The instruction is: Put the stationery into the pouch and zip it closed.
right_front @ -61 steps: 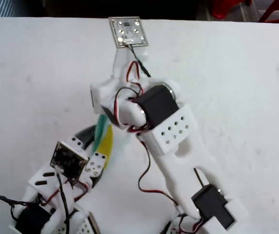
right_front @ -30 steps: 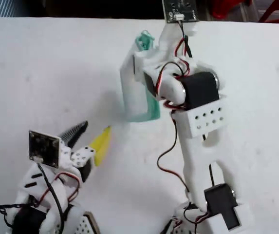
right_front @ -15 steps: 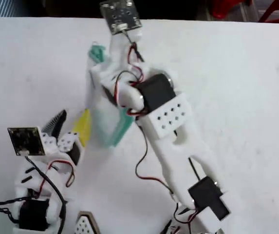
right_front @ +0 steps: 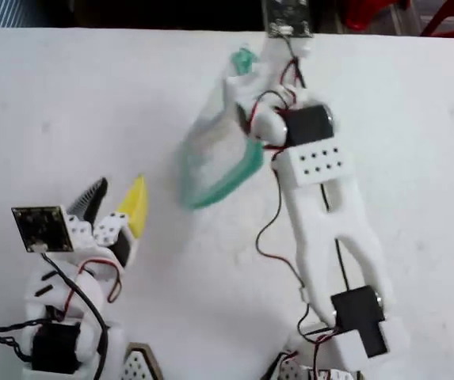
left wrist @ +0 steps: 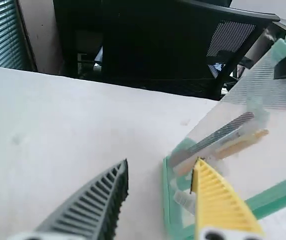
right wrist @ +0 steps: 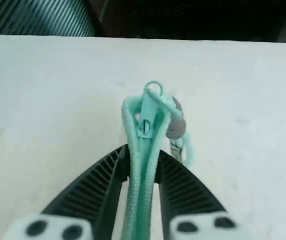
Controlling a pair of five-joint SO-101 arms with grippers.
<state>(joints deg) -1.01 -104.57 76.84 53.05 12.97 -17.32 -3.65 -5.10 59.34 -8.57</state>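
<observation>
Over one table (right_front: pixel 68 95), one mint pouch (right_front: pixel 211 158) tight between jaws of the right claw (right wrist: pixel 143 152); left claw (left wrist: pixel 161 165) wide.

The pouch (right_front: pixel 211 158) is sitting over the table's (right_front: pixel 68 95) far middle, its zipper edge pinched in the right gripper (right wrist: pixel 143 152), with stationery (left wrist: pixel 217 137) lying inside and the left gripper (right_front: pixel 119 186) sitting nearer, to its left.

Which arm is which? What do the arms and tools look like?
Left arm and right arm: white with black servos and red, black and white cables. The left tool pairs one dark grey ribbed finger with a yellow one; the right tool has two black ribbed fingers.
</observation>
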